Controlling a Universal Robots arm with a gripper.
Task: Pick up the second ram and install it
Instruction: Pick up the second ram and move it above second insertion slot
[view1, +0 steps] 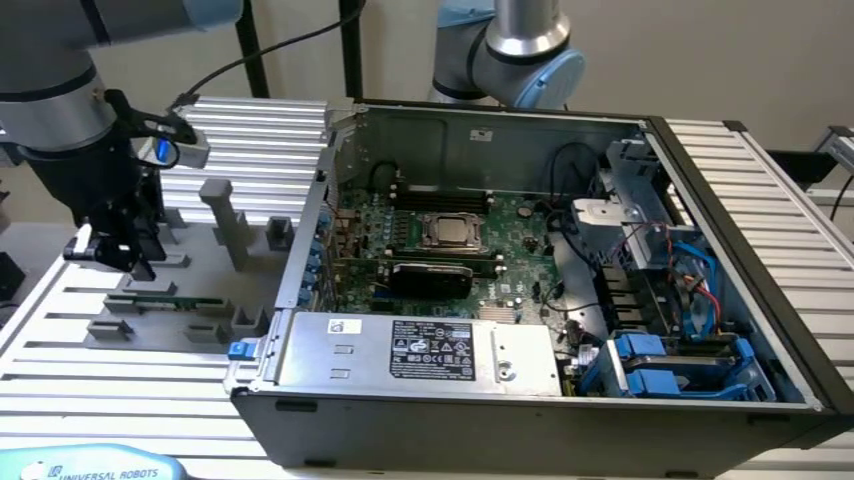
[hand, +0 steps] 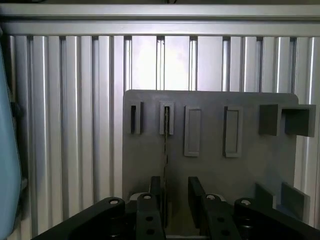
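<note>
Second ram (hand: 165, 150) stands on its thin edge below my fingers (hand: 196, 200), closer to one than the other; it touches neither. My gripper (hand: 175, 205) is about half open and pinches nothing. The stick sits in a slotted block on the grey holder plate (hand: 210, 170), which lies on the ribbed aluminium table (hand: 75, 100). Farther off, toward the exterior view's right, the open computer case (view1: 467, 130) shows its motherboard (view1: 521, 260).

1. Bare ribbed metal, smooth with a soft sheen, all over the bench (hand: 75, 140)
2. Matt grey plastic for the holder plate (hand: 210, 165)
3. Matt black finish on the gripper (hand: 175, 195)
4. Dull grey sheet metal for the computer case (view1: 507, 125)
5. Green circuit board for the second ram (view1: 163, 300)
</note>
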